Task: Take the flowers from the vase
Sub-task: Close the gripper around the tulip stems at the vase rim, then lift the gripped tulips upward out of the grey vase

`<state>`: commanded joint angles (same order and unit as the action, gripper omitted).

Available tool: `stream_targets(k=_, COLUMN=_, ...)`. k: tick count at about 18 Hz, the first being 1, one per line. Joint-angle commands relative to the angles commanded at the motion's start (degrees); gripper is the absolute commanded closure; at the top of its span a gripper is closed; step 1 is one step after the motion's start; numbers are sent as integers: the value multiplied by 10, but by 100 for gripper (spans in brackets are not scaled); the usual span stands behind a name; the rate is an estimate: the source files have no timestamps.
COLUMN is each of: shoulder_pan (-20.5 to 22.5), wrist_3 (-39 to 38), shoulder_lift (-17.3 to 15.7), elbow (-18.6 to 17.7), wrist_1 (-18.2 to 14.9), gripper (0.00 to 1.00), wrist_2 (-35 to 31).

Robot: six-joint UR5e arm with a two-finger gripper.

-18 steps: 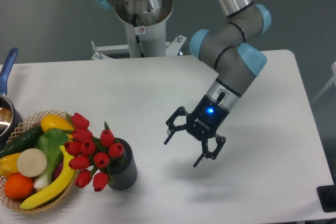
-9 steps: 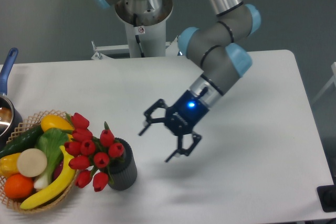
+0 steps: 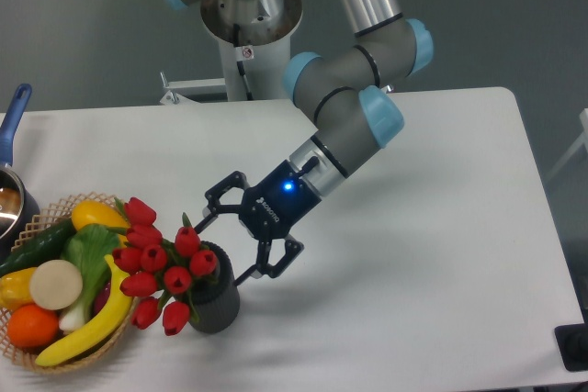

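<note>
The flowers (image 3: 158, 265), a bunch of red tulip buds with green leaves, lean left out of the vase (image 3: 214, 302), a short dark grey ribbed cylinder near the table's front left. My gripper (image 3: 224, 250) hangs open just right of the vase's mouth, its fingers spread wide and empty. One fingertip is above the vase, by the green leaf tip; the other is at the vase's right rim. Whether either touches is unclear.
A woven basket (image 3: 49, 219) of fruit and vegetables stands left of the vase, right against the tulips. A pot with a blue handle (image 3: 13, 120) sits at the far left edge. The robot's base (image 3: 250, 34) rises behind the table.
My gripper has travelled left and slightly up across the table, from mid-table to right beside the vase. It stays open. The flowers and vase have not moved.
</note>
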<state>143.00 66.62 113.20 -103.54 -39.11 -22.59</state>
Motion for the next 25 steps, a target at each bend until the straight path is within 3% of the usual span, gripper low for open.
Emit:
stream_targets(k=5, shoulder_pan=-7, wrist_3=29, shoulder_lift=6, elbow=-3, wrist_1=0, gripper=0, wrist_2=4)
stream_targets(k=6, shoulder_pan=-8, wrist_3=29, shoulder_lift=6, elbow=-5, wrist_1=0, gripper=5, wrist_2=4)
stream_targets(k=17, shoulder_pan=-2, wrist_3=29, shoulder_lift=-3, elbow=-6, wrist_1=0, gripper=84, wrist_2=4)
stream_targets(k=25, shoulder_pan=7, wrist_3=25, shoulder_lift=-18, elbow=-1, wrist_1=0, gripper=87, wrist_2=8)
